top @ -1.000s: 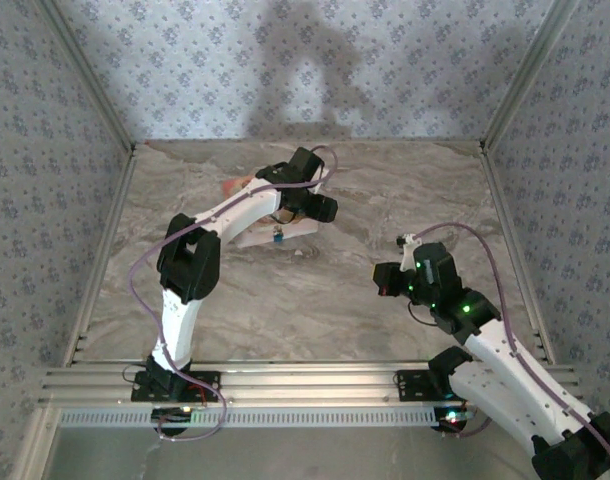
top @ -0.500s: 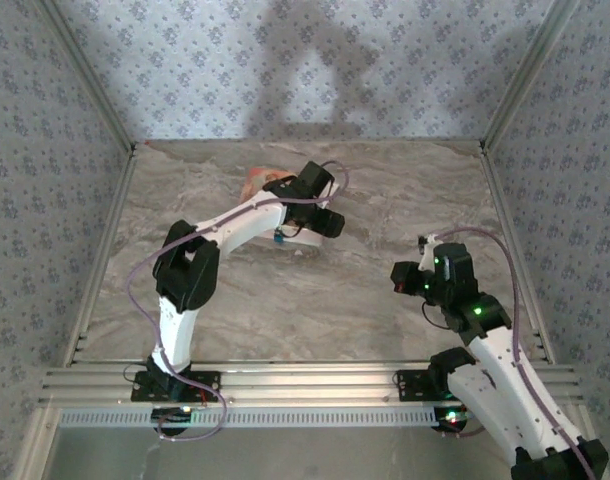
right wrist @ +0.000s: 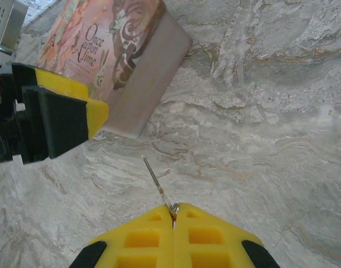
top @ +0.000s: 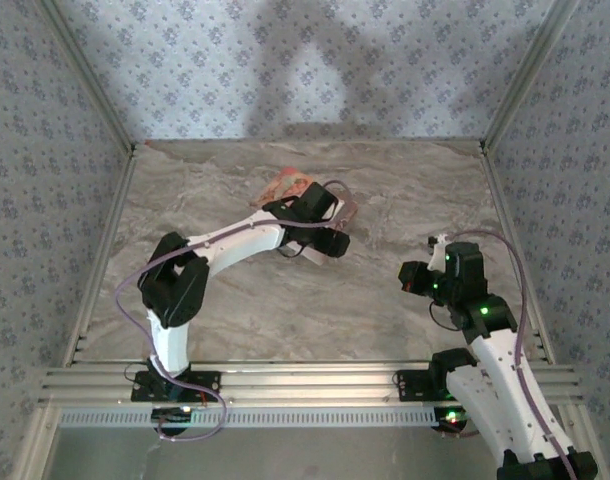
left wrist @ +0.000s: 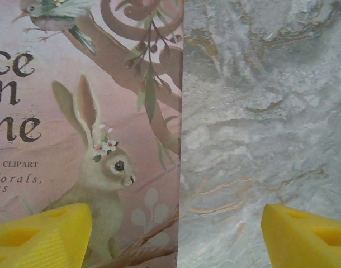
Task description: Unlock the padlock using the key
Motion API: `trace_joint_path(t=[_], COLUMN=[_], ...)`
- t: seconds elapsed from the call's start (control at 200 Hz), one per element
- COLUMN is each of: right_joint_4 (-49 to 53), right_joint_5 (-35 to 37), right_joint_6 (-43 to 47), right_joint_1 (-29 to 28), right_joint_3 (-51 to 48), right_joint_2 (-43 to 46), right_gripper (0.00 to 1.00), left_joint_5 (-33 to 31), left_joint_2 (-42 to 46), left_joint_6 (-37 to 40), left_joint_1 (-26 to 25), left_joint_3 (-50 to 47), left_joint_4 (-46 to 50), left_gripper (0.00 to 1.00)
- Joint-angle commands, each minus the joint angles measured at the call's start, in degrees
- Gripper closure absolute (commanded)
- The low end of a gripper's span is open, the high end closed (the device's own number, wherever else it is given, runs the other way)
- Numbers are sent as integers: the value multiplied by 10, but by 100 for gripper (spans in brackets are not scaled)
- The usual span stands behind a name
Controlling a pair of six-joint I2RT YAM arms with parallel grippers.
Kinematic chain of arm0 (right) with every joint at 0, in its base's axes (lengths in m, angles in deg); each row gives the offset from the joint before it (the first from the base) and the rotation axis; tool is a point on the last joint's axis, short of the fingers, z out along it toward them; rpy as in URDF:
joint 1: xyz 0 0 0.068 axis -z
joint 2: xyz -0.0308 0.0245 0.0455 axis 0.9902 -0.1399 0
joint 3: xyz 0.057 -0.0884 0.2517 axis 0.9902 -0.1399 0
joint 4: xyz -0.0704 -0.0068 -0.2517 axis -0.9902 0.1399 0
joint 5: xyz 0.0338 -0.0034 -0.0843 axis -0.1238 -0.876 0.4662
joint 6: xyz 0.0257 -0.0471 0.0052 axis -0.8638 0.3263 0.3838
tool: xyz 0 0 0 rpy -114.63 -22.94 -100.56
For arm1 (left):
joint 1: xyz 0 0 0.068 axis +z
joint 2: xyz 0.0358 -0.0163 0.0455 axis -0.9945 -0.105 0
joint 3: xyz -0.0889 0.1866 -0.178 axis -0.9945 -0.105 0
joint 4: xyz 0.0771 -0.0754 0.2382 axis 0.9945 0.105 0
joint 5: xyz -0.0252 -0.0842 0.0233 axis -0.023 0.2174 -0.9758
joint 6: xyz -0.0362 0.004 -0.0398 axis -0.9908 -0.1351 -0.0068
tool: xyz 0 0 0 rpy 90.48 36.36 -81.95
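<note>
Shifted since a second ago: the pink box (top: 288, 184) is now sitting further right on the far part of the surface (top: 415, 190). The left arm is stretching lower and further right, and the right arm is standing drawn back toward the right side.

Item, key (right wrist: 157, 180): a thin metal shaft is sticking out from between the fingertips of the right end effector (right wrist: 173, 215). It is pointing up and left in the right wrist view, toward the box's near corner and apart from it. Its head is lying hidden inside the grip.

Item, right end effector: its yellow fingers are pressing together and pinching the key at their seam. Seen from above, it is hovering right of centre, well apart from the box.

Item, left end effector (left wrist: 173, 240): its yellow fingers are standing spread, gripping nothing. One is hanging over the box lid and the other over bare surface, with the box's right edge running between them.

Item, pink box: it is lying flat, its lid showing a rabbit, a bird, branches and dark lettering, and its side wall showing pale.

Item, surface: grey marbled stone is carrying the box.
</note>
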State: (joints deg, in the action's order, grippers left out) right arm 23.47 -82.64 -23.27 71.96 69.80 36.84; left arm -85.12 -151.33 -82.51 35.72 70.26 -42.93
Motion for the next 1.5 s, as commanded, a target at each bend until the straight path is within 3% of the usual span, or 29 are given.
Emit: trace_joint_path(t=[0.0, 0.24, 0.759, 1.494], right_joint_4=[29, 36, 45, 36], right_joint_5=[-14, -17, -11, -10], right_joint_6=[18, 24, 28, 22], right_joint_1=[8, 16, 18, 20], right_joint_3=[24, 28, 28, 39], right_joint_2=[6, 6, 6, 0], right_gripper=[100, 100, 100, 100], left_joint_5=[30, 40, 81, 106], left_joint_2=[0, -20, -85, 3], left_joint_6=[-39, -60, -51, -25], left_joint_1=[-33, -63, -69, -41], left_joint_3=[-40, -43, 47, 65], left_joint_4=[10, -10, -3, -43], left_gripper=[21, 22, 22, 18])
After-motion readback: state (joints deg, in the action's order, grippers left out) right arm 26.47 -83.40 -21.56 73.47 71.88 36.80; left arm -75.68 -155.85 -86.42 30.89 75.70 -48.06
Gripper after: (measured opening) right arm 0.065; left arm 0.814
